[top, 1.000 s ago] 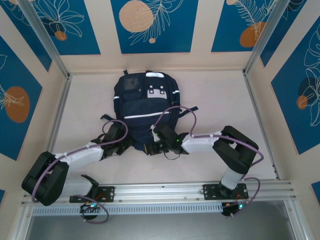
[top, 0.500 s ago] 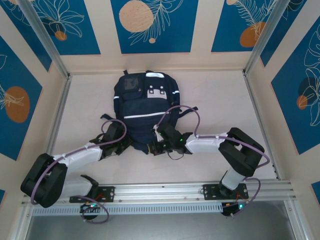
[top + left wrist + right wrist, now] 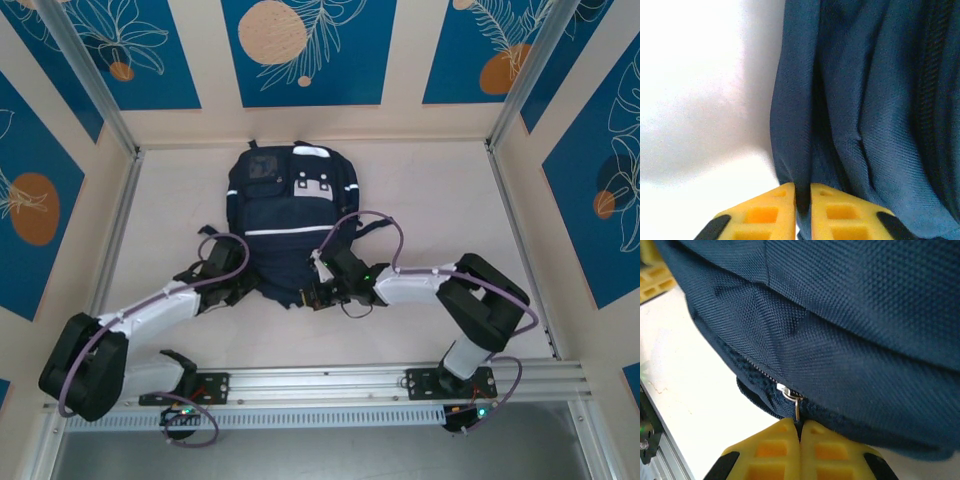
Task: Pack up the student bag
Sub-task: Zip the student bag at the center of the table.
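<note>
The student bag [image 3: 290, 215], dark navy with thin white stripes and pale patches, lies flat mid-table. My left gripper [image 3: 237, 290] is at its near left corner, and in the left wrist view the yellow fingers [image 3: 770, 212] are shut on a fold of the bag's fabric [image 3: 805, 150]. My right gripper [image 3: 308, 294] sits at the bag's near edge. In the right wrist view its yellow fingers [image 3: 817, 447] are shut on the silver zipper pull [image 3: 796, 405], with the zipper teeth [image 3: 755, 367] running up to the left.
Aluminium rails [image 3: 118, 235] border the table on the left and right [image 3: 520, 235]. A mounting rail [image 3: 330, 380] holds both arm bases at the near edge. Purple cables [image 3: 375, 225] loop above each wrist. Bare pale tabletop [image 3: 440, 200] lies beside the bag.
The bag's near edge has barely moved. The left gripper shifted up and left with the fabric; the right gripper moved slightly right along the near edge with the zipper pull.
</note>
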{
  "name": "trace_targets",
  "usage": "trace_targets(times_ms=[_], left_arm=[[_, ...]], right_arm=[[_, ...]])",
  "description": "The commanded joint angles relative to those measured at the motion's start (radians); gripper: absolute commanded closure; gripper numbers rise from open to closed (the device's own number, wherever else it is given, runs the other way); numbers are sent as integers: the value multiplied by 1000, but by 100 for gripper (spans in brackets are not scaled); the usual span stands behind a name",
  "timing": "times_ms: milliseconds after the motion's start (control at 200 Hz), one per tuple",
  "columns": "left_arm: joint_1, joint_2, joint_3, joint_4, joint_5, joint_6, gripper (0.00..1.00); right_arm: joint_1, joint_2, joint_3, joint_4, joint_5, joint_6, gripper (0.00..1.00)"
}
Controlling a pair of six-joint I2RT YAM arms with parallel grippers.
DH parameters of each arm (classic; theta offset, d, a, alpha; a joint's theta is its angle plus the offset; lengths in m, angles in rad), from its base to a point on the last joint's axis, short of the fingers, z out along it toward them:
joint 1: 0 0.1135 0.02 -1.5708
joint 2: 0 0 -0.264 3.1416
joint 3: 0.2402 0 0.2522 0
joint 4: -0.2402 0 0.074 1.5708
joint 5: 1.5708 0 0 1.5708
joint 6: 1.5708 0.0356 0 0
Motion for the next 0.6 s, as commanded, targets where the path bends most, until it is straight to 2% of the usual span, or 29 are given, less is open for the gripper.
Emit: trace_targets(times_ms=[0, 80, 240, 385, 595], left_arm=[[25, -87, 22, -98, -15, -14, 67], [16, -146, -3, -97, 28, -80, 58], [-57, -206, -35, -106, 42, -208, 52], [-142, -146, -30, -86, 38, -286, 48], [-188, -5, 1, -66, 19, -314, 47]], right_arm=[[6, 87, 0, -111, 2, 25, 100], [6, 108, 2, -78, -5, 49, 100], [8, 142, 11, -47, -18, 73, 100], [13, 155, 15, -38, -18, 81, 100], [20, 145, 10, -40, -9, 92, 100]])
